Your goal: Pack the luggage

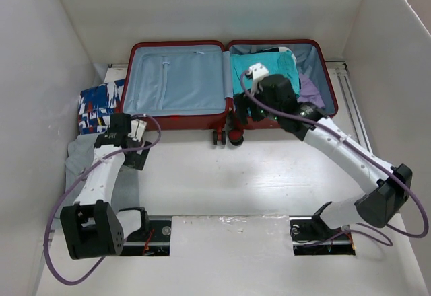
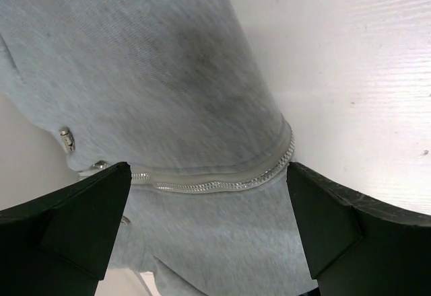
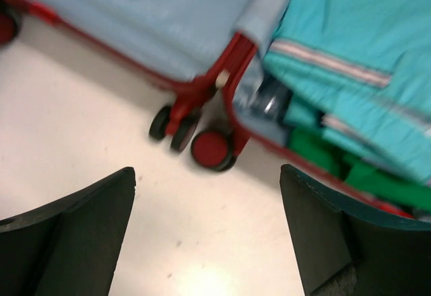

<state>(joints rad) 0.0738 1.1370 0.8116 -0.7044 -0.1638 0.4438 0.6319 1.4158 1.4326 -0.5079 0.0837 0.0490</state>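
Dark-red hard-shell luggage lies open at table rear (teal clothes in R half). L gripper: fully open, empty, above grey zippered garment. R gripper: open, empty, by luggage wheels.

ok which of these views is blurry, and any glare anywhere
right wrist view: motion-smeared, the dark-red hard-shell suitcase, its wheels and the teal fabric garment all look soft; left wrist view: grey zip-up fabric garment fairly sharp at the zip, white table bright; top external view: sharp, evenly lit, mild sheen on the table low in frame
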